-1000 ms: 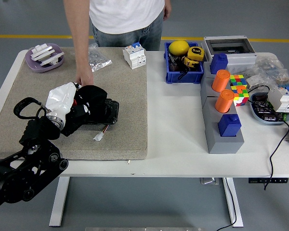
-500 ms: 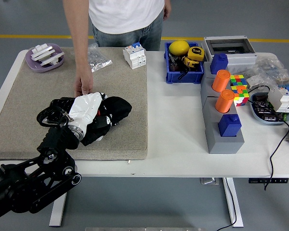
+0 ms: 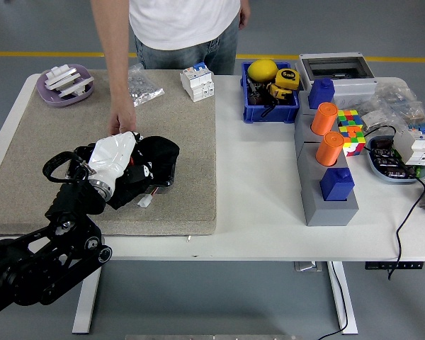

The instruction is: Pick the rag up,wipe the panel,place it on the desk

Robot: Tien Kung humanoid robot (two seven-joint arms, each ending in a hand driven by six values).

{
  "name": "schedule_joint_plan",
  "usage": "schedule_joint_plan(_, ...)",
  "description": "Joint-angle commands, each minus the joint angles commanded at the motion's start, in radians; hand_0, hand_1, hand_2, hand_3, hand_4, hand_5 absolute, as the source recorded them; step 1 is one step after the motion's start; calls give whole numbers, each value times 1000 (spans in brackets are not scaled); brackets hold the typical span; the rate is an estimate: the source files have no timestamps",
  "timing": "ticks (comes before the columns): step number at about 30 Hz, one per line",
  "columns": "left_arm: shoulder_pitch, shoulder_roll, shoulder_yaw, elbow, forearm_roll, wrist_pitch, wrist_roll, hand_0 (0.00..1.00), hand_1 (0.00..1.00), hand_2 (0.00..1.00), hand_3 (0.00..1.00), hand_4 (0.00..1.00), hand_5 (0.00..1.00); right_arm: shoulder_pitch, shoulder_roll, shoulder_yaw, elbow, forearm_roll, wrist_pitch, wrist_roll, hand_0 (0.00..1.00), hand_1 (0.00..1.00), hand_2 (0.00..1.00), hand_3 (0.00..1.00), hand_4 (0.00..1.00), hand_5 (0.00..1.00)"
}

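Observation:
My left hand, white-shelled on a black arm, is shut on a black rag and presses it onto a black panel lying on the beige mat. The rag and hand cover most of the panel; its right edge and a small white connector show. A person stands at the far side, one hand resting down at the panel's far edge, just behind my hand. My right hand is out of view.
A purple dish, a plastic bag and a white breaker sit at the mat's far edge. To the right stand a blue bin, a grey block with orange cylinders, and a colour cube.
My left hand swept the rag rightward over the panel, then came back a little to the left. The person's hand stayed at the panel's far edge.

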Motion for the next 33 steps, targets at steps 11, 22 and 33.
schedule_joint_plan(11, 12, 16, -98, 82, 2, 3, -3, 252, 196, 501, 475, 221, 2, 0, 0, -5, 0, 7, 0, 2, 707, 522, 637, 630, 998, 559)
schedule_joint_plan(22, 30, 39, -178, 133, 11, 7, -5, 252, 196, 501, 476, 222, 2, 1, -1, -5, 0, 11, 0, 1, 707, 521, 637, 630, 998, 559)
schedule_joint_plan(33, 41, 58, -254, 159, 28, 15, -6, 255, 198, 501, 476, 222, 2, 2, -1, -9, 1, 15, 1, 2, 708, 522, 637, 630, 998, 560)
